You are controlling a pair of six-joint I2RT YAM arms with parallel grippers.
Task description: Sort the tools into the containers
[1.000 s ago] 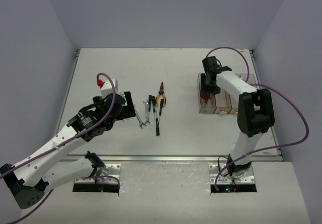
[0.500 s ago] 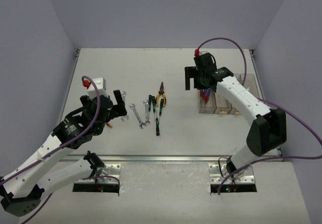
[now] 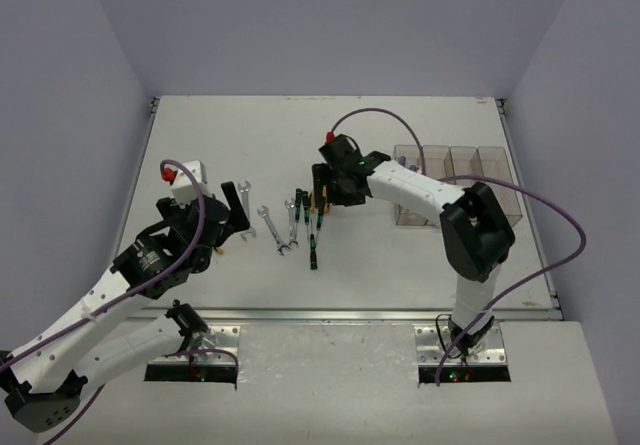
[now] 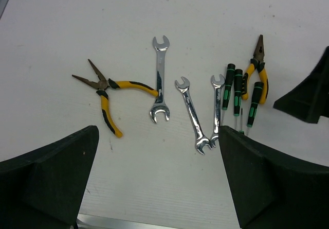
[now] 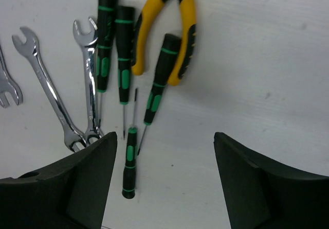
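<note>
Lying loose: the tools are spread on the table left of its middle, and none is in a jaw.
Screwdrivers: four green-and-black screwdrivers lie roughly parallel, one of them lower than the other three.
Combination pliers: the yellow-handled pair lies just beside the screwdrivers, on their right in the right wrist view.
Wrenches: three silver open-end wrenches lie left of the screwdrivers; two of them meet at their lower ends.
Needle-nose pliers: a yellow-handled pair lies at the left end of the spread, its tips apart.
Containers: a row of four clear bins stands at the right of the table, well apart from the tools.
Right gripper: hangs over the screwdrivers, fingers spread wide, grasping nothing.
Left gripper: released and empty, above the wrenches.
</note>
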